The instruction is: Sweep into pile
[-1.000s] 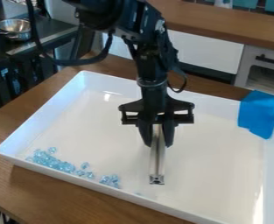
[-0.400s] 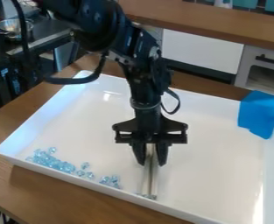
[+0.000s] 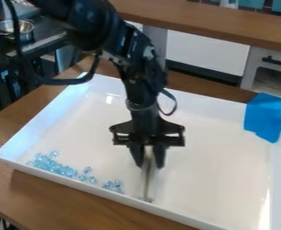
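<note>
Clasping a slim metal tool (image 3: 146, 182), the gripper (image 3: 147, 165) has its jaws clamped on the upper part, partly hiding it. Lower end blurred, at the near side of the white tray (image 3: 211, 175), near the blue beads (image 3: 61, 169). Long axis: steep, pointing down toward the near wall.

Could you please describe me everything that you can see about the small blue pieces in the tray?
The blue pieces are small, light blue, see-through and shiny, like glass or clear plastic. They lie loose on the floor of the white tray, along its near wall towards the left corner. Most form an uneven band; a smaller cluster sits apart at its right end, nearest the slim tool gripped by the hand. Whether the tool's tip touches any piece, I cannot tell.
</note>
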Controlling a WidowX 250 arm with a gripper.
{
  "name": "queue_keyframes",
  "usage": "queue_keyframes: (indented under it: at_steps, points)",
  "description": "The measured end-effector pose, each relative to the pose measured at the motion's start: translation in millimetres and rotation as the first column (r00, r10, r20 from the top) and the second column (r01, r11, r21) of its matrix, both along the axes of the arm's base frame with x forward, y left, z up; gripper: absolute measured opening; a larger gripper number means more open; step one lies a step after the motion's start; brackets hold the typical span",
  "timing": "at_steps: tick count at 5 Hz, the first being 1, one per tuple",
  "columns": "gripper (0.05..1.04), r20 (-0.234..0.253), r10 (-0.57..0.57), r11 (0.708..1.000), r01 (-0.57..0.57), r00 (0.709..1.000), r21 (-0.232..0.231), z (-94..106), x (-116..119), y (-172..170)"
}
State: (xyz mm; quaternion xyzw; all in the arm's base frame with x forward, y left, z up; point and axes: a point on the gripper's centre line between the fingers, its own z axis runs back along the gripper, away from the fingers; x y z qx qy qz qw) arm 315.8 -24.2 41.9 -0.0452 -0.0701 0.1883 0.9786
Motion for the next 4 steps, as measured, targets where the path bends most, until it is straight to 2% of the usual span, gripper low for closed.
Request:
queue_keyframes:
  at_steps: [1, 2, 3, 4]
  points:
    - [0.368, -0.036, -0.093, 0.994, 0.095, 0.995, 0.053, -0.9, -5, 13]
    - [0.368, -0.071, -0.163, 0.982, 0.169, 0.984, 0.081, 0.1, -9, 29]
    - [0.368, -0.073, -0.198, 0.975, 0.205, 0.977, 0.092, -1.0, -10, 36]
    - [0.368, -0.073, -0.197, 0.974, 0.204, 0.978, 0.099, -0.2, -16, 58]
